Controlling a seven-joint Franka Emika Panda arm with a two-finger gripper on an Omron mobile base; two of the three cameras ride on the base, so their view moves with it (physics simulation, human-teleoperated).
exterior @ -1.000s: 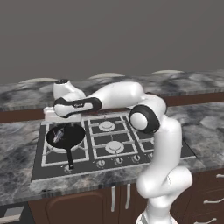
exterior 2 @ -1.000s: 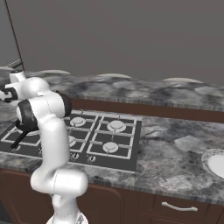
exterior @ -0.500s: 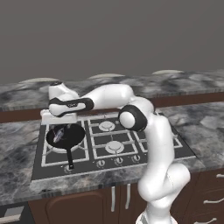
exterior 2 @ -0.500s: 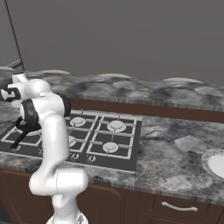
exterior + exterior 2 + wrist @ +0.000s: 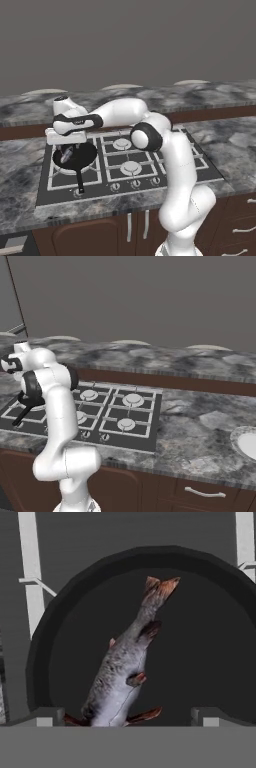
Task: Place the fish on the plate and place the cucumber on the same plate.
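The gripper [image 5: 127,716] is hanging over the black frying pan [image 5: 210,662] with its jaws spread wide, straddling the fish [image 5: 125,672] lying inside, probably lining up to grasp it. The left base view is showing what the hand view isn't: the pan [image 5: 75,156] sitting on the stove's [image 5: 150,165] left burner.

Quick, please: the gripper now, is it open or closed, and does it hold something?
Gripper: open, fingers wide apart above the fish in the frying pan; it holds nothing.
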